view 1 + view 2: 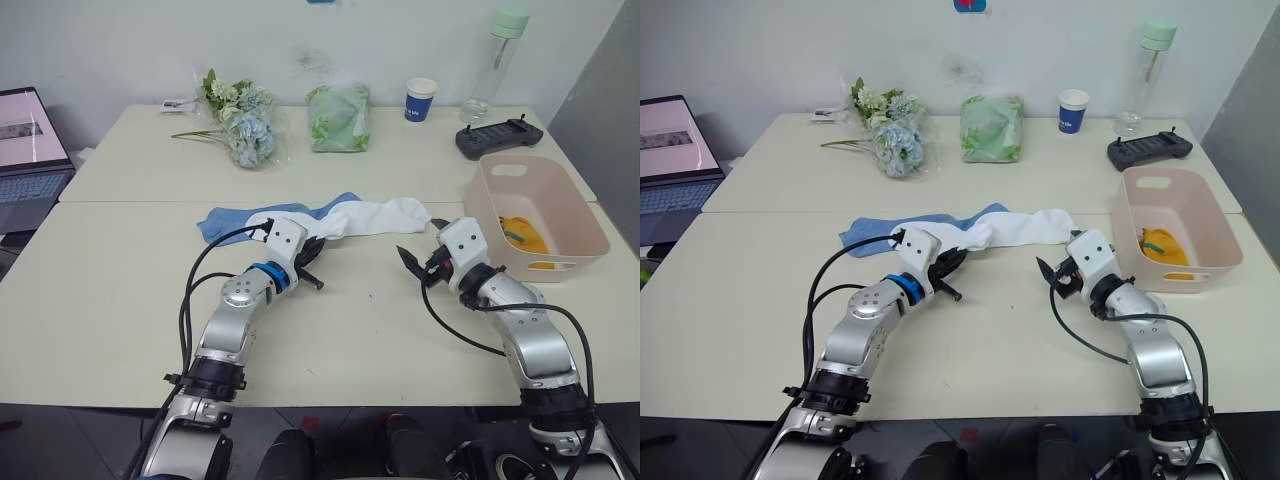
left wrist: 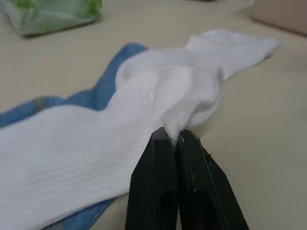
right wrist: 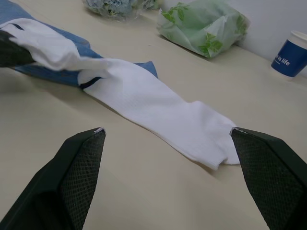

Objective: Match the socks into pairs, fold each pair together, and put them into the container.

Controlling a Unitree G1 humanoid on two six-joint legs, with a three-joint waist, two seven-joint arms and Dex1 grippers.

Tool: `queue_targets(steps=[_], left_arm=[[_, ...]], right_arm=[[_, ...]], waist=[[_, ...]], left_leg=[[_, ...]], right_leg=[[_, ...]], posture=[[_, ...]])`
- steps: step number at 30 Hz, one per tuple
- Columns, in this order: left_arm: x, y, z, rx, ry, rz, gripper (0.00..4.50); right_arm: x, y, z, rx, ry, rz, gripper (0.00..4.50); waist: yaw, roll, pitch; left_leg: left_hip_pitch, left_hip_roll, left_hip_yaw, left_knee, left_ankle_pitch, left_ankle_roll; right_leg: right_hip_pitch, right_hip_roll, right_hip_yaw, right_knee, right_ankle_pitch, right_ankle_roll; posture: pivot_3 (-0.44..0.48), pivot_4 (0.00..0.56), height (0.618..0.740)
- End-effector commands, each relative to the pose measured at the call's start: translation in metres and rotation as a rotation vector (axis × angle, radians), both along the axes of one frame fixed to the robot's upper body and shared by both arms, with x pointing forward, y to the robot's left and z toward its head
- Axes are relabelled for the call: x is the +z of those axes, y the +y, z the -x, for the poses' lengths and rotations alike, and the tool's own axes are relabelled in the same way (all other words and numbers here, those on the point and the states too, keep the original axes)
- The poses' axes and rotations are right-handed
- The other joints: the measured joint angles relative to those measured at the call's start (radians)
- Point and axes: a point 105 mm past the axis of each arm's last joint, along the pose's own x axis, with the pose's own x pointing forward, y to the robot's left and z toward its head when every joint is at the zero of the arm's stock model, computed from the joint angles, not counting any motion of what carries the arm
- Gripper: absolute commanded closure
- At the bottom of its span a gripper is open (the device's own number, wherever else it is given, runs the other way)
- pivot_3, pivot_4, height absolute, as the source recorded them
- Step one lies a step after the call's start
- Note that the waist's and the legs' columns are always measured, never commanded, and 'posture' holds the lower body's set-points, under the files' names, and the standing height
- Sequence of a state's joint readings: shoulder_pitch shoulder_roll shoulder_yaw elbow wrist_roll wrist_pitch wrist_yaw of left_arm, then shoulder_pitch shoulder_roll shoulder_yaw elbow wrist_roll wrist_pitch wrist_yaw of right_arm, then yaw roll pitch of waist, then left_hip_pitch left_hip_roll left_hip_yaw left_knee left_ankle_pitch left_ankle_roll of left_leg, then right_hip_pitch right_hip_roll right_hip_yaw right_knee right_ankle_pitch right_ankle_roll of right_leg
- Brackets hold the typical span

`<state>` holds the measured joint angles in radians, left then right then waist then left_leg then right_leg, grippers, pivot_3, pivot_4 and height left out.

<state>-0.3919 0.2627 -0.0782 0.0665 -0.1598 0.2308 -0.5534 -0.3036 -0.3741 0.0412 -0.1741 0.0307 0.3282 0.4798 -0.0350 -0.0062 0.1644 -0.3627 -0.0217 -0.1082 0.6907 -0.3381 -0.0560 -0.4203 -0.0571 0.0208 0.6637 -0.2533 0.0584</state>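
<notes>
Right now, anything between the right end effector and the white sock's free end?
Nothing visible. The open right end effector faces the white sock across bare table; the left end effector pinches the other white sock.

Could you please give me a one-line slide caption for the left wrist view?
Left gripper pinching a fold of white sock lying over blue sock.

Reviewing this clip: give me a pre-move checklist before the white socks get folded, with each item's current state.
1. Left gripper pinching a white sock: ok, fingers shut on a fold of fabric.
2. Right gripper ready to grasp: ok, open, facing the other white sock's toe end.
3. White socks aligned as a pair: not ok, only overlapping end to end.
4. Blue socks separated: not ok, lying under the white ones.
5. Yellow socks in the container: ok.
</notes>
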Motion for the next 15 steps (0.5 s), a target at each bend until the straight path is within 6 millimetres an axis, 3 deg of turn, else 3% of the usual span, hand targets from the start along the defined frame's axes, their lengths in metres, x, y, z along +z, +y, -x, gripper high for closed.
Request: queue_targets(steps=[1, 5, 8, 10, 12, 15], left_arm=[[0.013, -0.007, 0.034, -0.176, 0.002, -0.072, 4.47], [0.010, -0.015, 0.063, -0.307, 0.101, -0.112, 4.47], [-0.003, -0.037, 0.092, -0.484, 0.193, -0.137, 4.47], [-0.007, -0.051, 0.088, -0.498, 0.217, -0.098, 4.47], [-0.005, -0.062, 0.070, -0.441, 0.188, -0.078, 4.47], [-0.008, -0.078, 0.062, -0.458, 0.229, -0.044, 4.47]], right_arm=[[0.016, -0.007, -0.001, 0.002, -0.050, -0.003, 0.00], [0.018, -0.019, -0.002, -0.015, -0.046, -0.003, 0.00], [0.019, -0.028, -0.004, -0.022, -0.042, 0.011, 0.00], [0.020, -0.030, -0.005, -0.018, -0.041, 0.017, 0.00], [0.021, -0.031, -0.006, -0.008, -0.036, 0.014, 0.00], [0.026, -0.033, -0.003, 0.033, 0.016, -0.095, 0.00]], waist=[[-0.001, 0.000, 0.000], [0.003, 0.000, 0.000], [0.005, 0.000, 0.000], [0.005, 0.000, 0.000], [0.007, 0.000, 0.000], [0.004, 0.000, 0.000]], left_leg=[[0.000, 0.000, 0.000, 0.000, 0.000, 0.000], [0.000, 0.000, 0.000, 0.000, 0.000, 0.000], [0.000, 0.000, 0.000, 0.000, 0.000, 0.000], [0.000, -0.001, 0.000, 0.000, 0.000, 0.000], [0.000, -0.001, 0.000, 0.000, 0.000, 0.000], [0.000, 0.000, -0.001, 0.002, 0.000, 0.001]], right_leg=[[0.000, 0.000, 0.000, 0.000, 0.000, 0.000], [0.001, 0.000, 0.000, 0.000, 0.000, 0.000], [0.001, 0.000, 0.000, -0.001, 0.000, 0.000], [0.001, 0.000, 0.000, -0.001, 0.000, 0.000], [0.001, 0.000, 0.000, -0.001, 0.000, 0.000], [0.002, 0.001, -0.001, 0.000, 0.000, 0.000]], posture=[[0.000, 0.150, 0.740], [0.000, 0.150, 0.740], [0.000, 0.150, 0.740], [0.000, 0.150, 0.740], [0.000, 0.150, 0.740], [0.000, 0.150, 0.740]])
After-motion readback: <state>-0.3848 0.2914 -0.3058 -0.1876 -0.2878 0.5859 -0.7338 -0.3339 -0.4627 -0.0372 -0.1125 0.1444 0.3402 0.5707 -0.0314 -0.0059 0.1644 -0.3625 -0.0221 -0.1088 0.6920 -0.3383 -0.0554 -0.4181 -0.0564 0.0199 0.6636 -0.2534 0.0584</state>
